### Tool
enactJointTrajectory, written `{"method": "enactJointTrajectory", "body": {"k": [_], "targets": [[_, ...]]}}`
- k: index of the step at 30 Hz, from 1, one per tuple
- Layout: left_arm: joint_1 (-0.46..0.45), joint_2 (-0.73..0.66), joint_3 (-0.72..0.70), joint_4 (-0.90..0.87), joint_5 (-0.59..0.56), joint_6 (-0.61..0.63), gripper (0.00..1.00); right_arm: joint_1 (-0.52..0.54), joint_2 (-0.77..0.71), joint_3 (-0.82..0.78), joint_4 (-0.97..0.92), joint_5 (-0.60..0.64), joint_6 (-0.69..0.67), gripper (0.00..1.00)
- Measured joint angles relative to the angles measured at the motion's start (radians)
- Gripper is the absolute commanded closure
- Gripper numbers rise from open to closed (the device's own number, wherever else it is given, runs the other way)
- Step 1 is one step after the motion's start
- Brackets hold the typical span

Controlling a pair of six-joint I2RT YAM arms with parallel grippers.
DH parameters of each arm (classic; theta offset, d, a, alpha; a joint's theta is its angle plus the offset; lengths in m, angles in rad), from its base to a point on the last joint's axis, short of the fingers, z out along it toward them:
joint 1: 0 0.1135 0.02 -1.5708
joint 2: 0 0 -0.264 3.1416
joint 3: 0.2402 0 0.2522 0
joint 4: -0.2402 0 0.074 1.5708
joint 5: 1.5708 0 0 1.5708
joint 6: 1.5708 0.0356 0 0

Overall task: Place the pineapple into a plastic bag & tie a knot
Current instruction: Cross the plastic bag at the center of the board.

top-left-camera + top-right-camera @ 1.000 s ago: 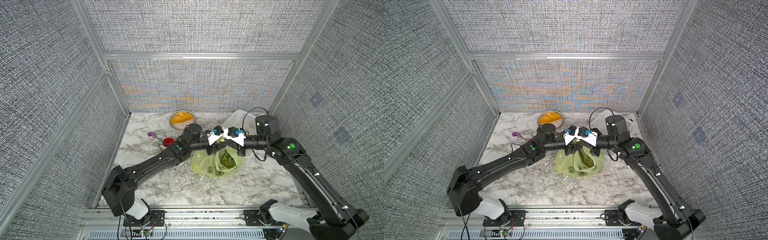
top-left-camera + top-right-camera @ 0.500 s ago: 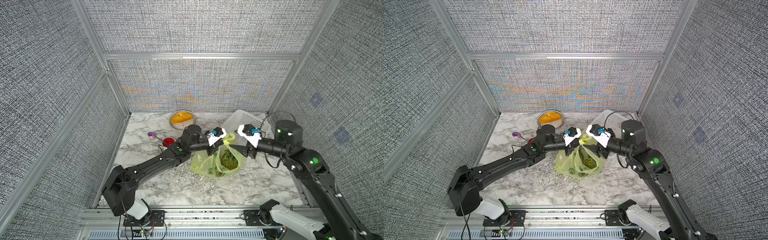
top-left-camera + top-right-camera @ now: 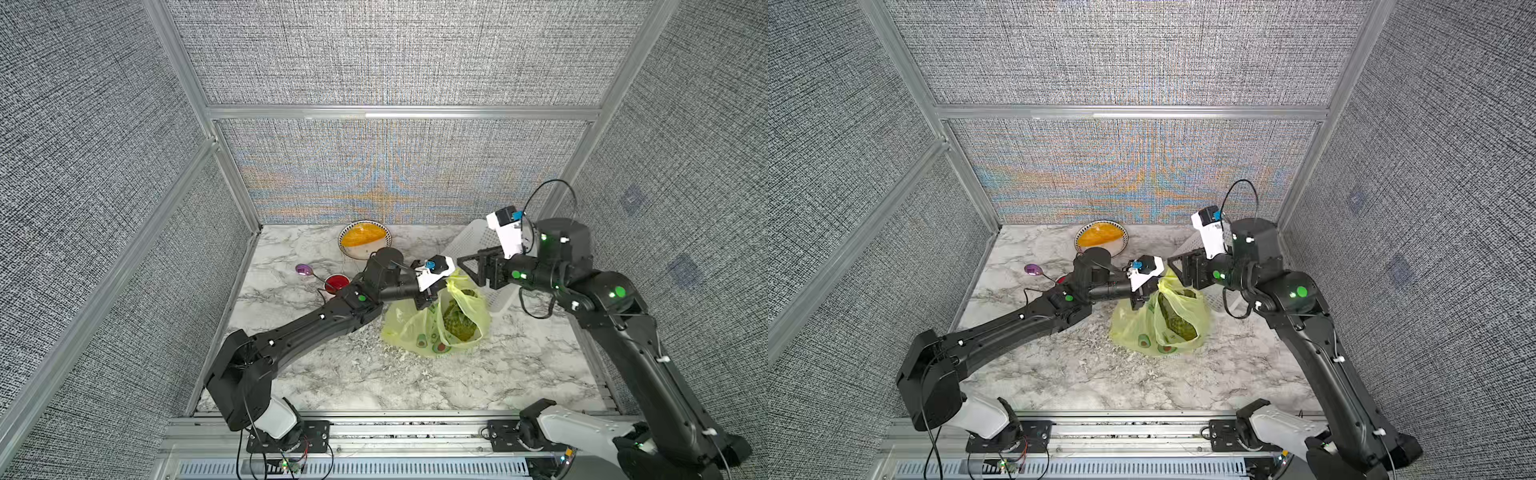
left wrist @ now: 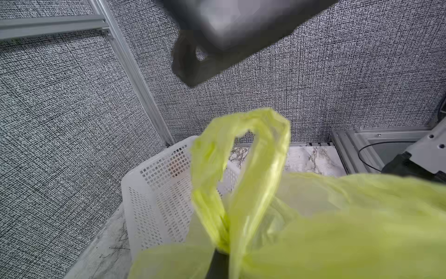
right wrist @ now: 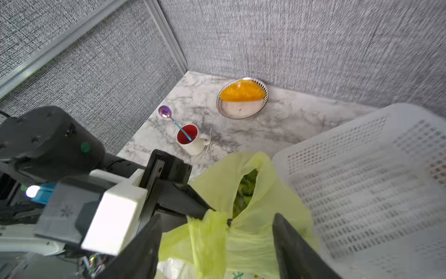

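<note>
Grey woven walls around a marbled tabletop (image 3: 374, 382). At its middle, left gripper (image 3: 429, 298) pinched together on the gathered base of one handle of the plastic bag (image 3: 409, 328), about where it was a second ago. Opposite, right gripper (image 3: 468, 269) with fingers spread wide and closed on nothing, tips aimed at the bag from the basket side. A second ago clamped right beside the left one above the bag, since then let go, drawn back and raised. Freed handle loop (image 4: 263, 125) now upright above the left grip, no longer stretched between both arms. Bag resting near the tabletop's middle, just beside the white perforated basket (image 3: 473, 241), bottom toward the front rail, mouth gaping up and toward the back wall. Inside, pineapple (image 3: 457, 326), long axis from bag bottom up to the mouth, pale leafy crown (image 5: 246, 186) at the mouth end. Handles tied or not: impossible to tell. Toward the left arm's side, red-lined mug (image 3: 336, 282) with purple spoon (image 3: 303, 270). By the back wall, orange-and-white bowl (image 3: 365, 240).
</note>
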Motion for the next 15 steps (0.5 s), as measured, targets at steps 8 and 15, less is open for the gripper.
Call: {"method": "enactJointTrajectory", "body": {"k": [8, 15], "targets": [[0.0, 0.005, 0.002, 0.0, 0.0, 0.0, 1.0, -0.011, 0.018, -0.048, -0.036, -0.088, 0.03, 0.6], [0.0, 0.009, 0.005, 0.0, 0.0, -0.007, 0.85, -0.03, -0.003, -0.108, -0.012, -0.118, 0.042, 1.0]]}}
